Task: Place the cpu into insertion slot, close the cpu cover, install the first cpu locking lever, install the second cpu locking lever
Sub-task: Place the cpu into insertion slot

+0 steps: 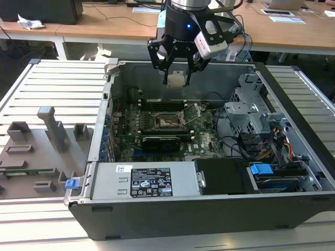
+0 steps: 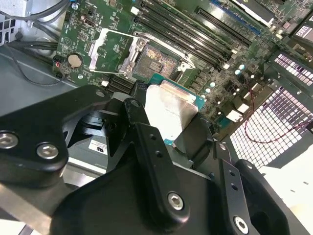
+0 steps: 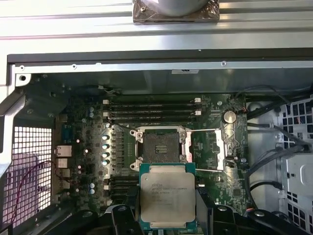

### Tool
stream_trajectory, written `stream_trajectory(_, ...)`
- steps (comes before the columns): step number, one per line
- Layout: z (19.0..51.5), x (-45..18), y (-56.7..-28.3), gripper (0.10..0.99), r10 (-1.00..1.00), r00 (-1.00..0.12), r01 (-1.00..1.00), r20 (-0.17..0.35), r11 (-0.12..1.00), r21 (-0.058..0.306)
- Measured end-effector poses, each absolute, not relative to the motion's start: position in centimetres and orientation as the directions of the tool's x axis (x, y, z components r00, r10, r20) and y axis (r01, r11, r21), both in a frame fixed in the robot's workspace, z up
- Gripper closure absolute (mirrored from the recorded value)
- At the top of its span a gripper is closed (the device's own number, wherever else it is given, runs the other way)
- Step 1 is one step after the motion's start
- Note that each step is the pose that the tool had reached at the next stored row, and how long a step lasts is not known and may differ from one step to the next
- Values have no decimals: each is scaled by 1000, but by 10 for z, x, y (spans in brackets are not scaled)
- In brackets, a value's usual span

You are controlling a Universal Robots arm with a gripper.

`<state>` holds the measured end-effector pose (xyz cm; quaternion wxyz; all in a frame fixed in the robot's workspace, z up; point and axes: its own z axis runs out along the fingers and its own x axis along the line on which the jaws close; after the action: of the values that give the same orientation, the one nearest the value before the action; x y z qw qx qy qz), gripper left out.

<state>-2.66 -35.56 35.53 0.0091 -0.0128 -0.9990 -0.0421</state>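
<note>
One hand clamped on cpu, insertion slot uncovered w/ cpu cover open

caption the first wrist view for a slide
Tool holds the silver-grey square cpu above the uncovered dark square insertion slot

The cpu sat pinched between the black jaws, its pale metal top facing the camera, held off the green motherboard. Just past its edge lay the insertion slot, bare and dark inside its metal rim. The cpu cover was swung open to one side of the socket, near a round coin cell. Long black memory slots ran between the socket and the grey case wall.
</note>
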Motion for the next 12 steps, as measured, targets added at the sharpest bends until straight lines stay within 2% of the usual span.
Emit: stream_trajectory(12,347,-27,-356,545,25,-1000,26,19,996,84)
